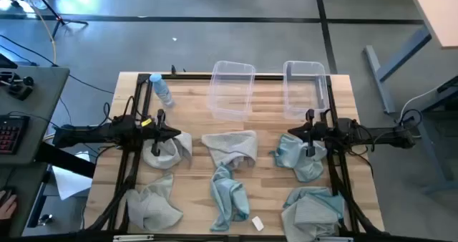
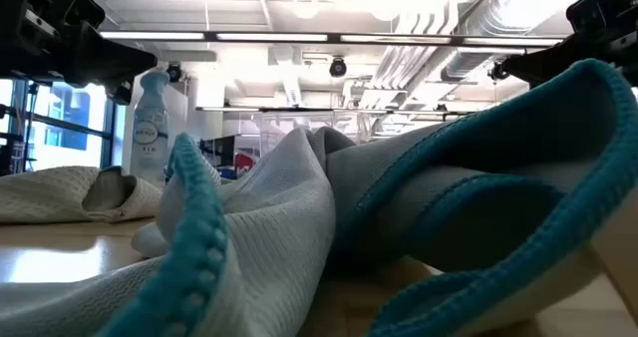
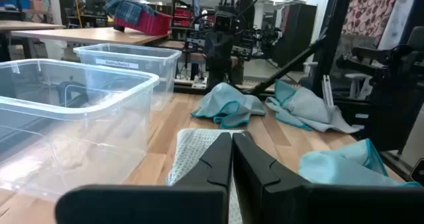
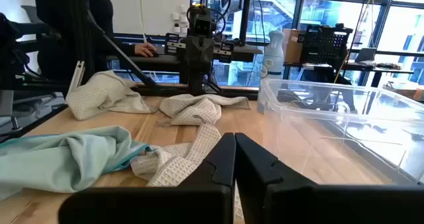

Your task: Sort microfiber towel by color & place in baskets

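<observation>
Several towels lie crumpled on the wooden table. Three are pale grey: one by the left arm (image 1: 166, 150), one in the middle (image 1: 230, 147), one at the near left (image 1: 154, 205). Teal ones lie by the right arm (image 1: 297, 158) and near the middle (image 1: 229, 195), and a teal and grey heap (image 1: 313, 210) sits at the near right. Two clear baskets (image 1: 232, 90) (image 1: 304, 88) stand at the far edge. My left gripper (image 1: 180, 135) (image 3: 232, 139) is shut, level, pointing right above the table. My right gripper (image 1: 289, 134) (image 4: 234, 139) is shut, pointing left.
A small plastic bottle (image 1: 162, 89) stands at the far left beside the baskets. A small white block (image 1: 257, 223) lies near the near edge. In the low view a grey towel (image 2: 269, 217) and a teal-edged one (image 2: 498, 207) fill the foreground. Bare wood shows between the towels.
</observation>
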